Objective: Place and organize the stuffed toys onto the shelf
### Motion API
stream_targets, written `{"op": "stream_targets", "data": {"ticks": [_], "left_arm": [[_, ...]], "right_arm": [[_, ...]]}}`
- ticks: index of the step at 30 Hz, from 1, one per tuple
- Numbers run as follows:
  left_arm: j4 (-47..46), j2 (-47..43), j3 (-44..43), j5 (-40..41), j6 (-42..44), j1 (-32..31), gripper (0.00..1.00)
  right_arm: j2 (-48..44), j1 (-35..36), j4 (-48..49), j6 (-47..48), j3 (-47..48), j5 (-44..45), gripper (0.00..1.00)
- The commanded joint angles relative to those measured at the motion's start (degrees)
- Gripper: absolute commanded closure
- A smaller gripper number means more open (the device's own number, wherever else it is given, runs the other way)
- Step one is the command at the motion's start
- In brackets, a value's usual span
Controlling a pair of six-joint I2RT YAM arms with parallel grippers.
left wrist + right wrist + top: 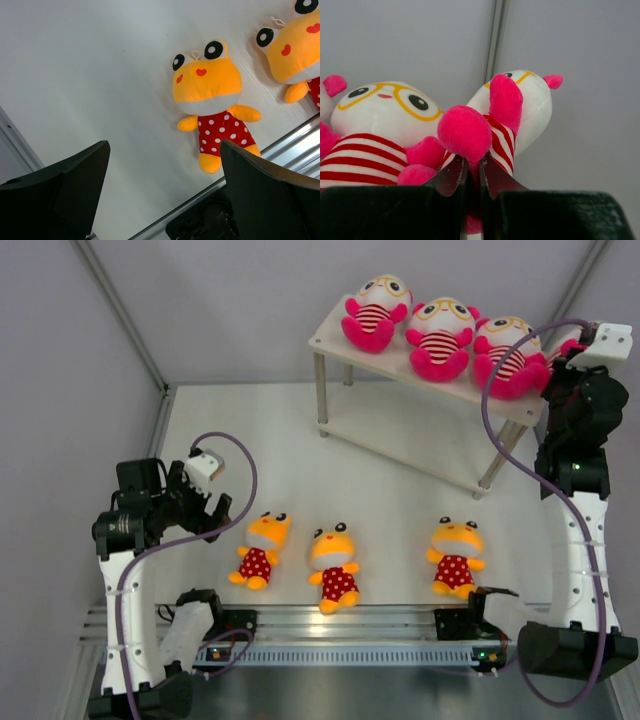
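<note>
The left claw (165, 146) hangs over the worktop (400, 505), in front of the shelf (330, 338) and well to its left. Its fingers are spread wide and nothing is between them. Three plush animals in red dotted outfits lie face up in a row on the worktop in front of the shelf: the first yellow toy (260, 548) just beside the left claw, the second yellow toy (335, 562) near it, and the third yellow toy (457, 555) further right. On the shelf's top board, the first pink toy (375, 310), the second pink toy (442, 335) and the third pink toy (508, 355) sit side by side. At the shelf's right end, the right claw (472, 172) is pinched almost closed on a pink limb of the fourth pink toy (520, 105), which is tilted close beside the third pink toy. I cannot tell if it rests on the board.
</note>
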State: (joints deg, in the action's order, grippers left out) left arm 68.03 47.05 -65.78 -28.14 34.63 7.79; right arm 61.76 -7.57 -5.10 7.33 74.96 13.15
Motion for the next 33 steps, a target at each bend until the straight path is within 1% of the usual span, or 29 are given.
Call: {"op": "stream_targets", "data": {"ticks": [1,4,6,12,16,20,26,33], "left_arm": [[-2.02,0.33,0.21,-1.74,-0.09,-0.06,0.03],[-1.94,0.24,0.21,-1.83,-0.18,-0.06,0.03],[-1.94,0.24,0.13,-2.00,-0.09,0.03,0.03],[-2.02,-0.29,0.12,-1.57,-0.27,-0.06,0.03],[-2.02,-0.90,0.39,-0.95,0.17,-0.15,0.03],[-1.94,-1.08,0.30,-0.77,0.17,-0.06,0.03],[-2.02,-0.99,0.30,-1.39,0.26,-0.14,0.03],[-2.02,-1.17,0.21,-1.57,0.26,-0.06,0.03]], "right_arm": [[-3.66,-0.69,6.24,-1.62,0.02,-4.88,1.00],[-4.28,-0.69,6.68,-3.02,-0.52,-7.25,1.00],[-4.63,-0.60,7.12,-5.48,-0.52,-10.23,1.00],[-4.10,-0.60,7.56,-11.28,-1.30,-15.33,1.00],[-4.36,-0.60,8.88,-13.83,-4.46,-16.05,1.00],[-4.63,-0.69,9.41,-15.59,-5.70,-15.34,1.00],[-3.23,-0.69,11.26,-22.09,-6.49,-18.77,1.00],[-5.06,-0.69,10.29,-22.27,-7.89,-17.72,1.00]]}}
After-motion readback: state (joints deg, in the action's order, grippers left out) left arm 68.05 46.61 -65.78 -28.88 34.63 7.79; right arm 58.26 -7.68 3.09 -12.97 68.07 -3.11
